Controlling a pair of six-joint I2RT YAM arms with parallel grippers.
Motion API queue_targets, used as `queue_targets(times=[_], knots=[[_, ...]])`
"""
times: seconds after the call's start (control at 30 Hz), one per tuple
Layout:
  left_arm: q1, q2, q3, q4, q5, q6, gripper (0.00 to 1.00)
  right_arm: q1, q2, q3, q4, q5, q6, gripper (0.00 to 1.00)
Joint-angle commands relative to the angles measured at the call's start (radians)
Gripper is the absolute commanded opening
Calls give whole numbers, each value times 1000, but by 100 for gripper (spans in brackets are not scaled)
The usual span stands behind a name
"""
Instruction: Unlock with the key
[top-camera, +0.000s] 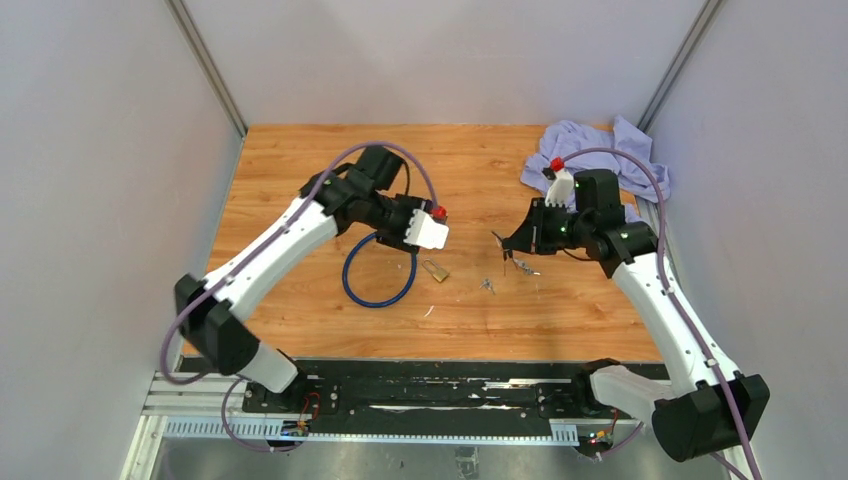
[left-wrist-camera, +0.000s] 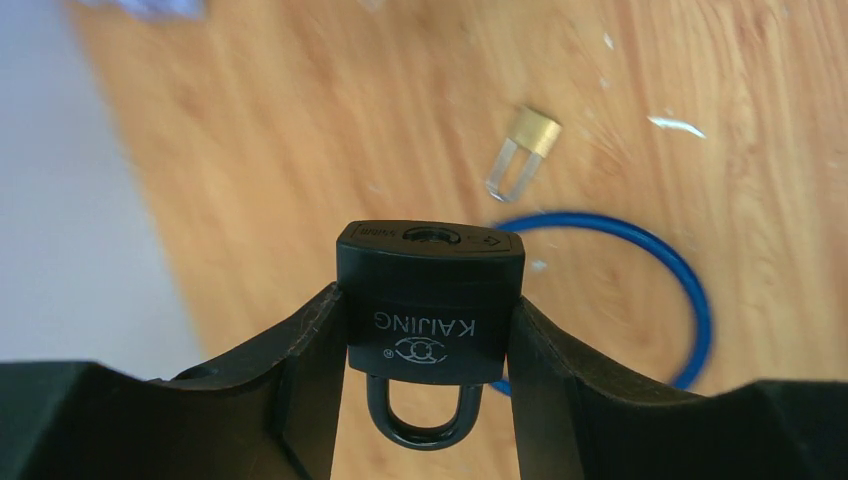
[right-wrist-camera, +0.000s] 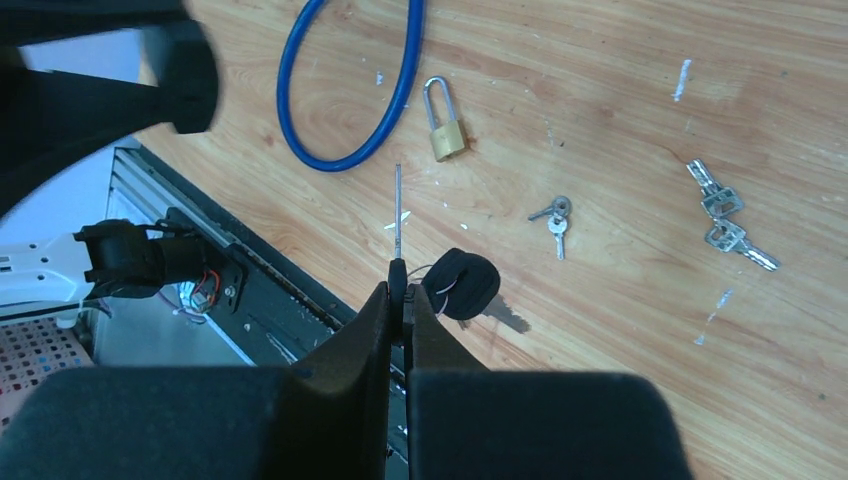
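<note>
1. The left gripper (left-wrist-camera: 428, 298) is grasping the black padlock (left-wrist-camera: 432, 330). One finger presses on each side of the lock's body.
2. The padlock's long line runs the same way as the fingers. Its keyhole (left-wrist-camera: 432, 237) end pokes out past the fingertips and points away from the wrist. Its metal loop sits back between the fingers, toward the wrist.
3. Past the left fingertips, down on the table, lie a small brass padlock (left-wrist-camera: 525, 150) and a blue loop (left-wrist-camera: 690, 300). I think neither one is needed for this job.
4. The right gripper (right-wrist-camera: 400, 295) is clenched on the key (right-wrist-camera: 397, 215). The thin blade sticks straight out past the fingertips, and its long line runs the same way as the fingers. A black key head (right-wrist-camera: 465, 283) hangs just beside the right finger.
5. From above, the key tip and the keyhole are apart, and they do not look lined up yet.
6. To do this well, the left fingers should hold the lock steady. The right arm should aim the key tip at the keyhole, so that key and lock make one straight line.
7. The blade may need a small turn to match the slot. Then the key should go in slowly and be turned only once it is all the way in. A crooked push could knock the lock out of the fingers.
</note>
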Motion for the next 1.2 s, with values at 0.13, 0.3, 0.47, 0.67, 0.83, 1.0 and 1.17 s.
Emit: queue_targets(times=[0.13,0.3,0.47,0.67,0.83,1.0,1.17], knots=[[1,247,7,-77,-180,-257,0,13,-2,28,-55,112,-12,0],[-6,349,-27,74,-253,-244,0,13,-13,40,-86,142,-15,1],[-28,415,-74,223,-328,-212,12,12,-14,34,-88,145,-6,1],[-43,481,-79,298,-365,-224,20,13,-16,30,-87,144,3,1],[-45,494,-64,285,-338,-245,48,13,-23,25,-88,140,9,0],[-45,435,-68,264,-309,-238,98,12,-24,23,-88,135,13,1],[-23,351,-15,177,-291,-224,98,12,-24,23,-87,134,16,0]])
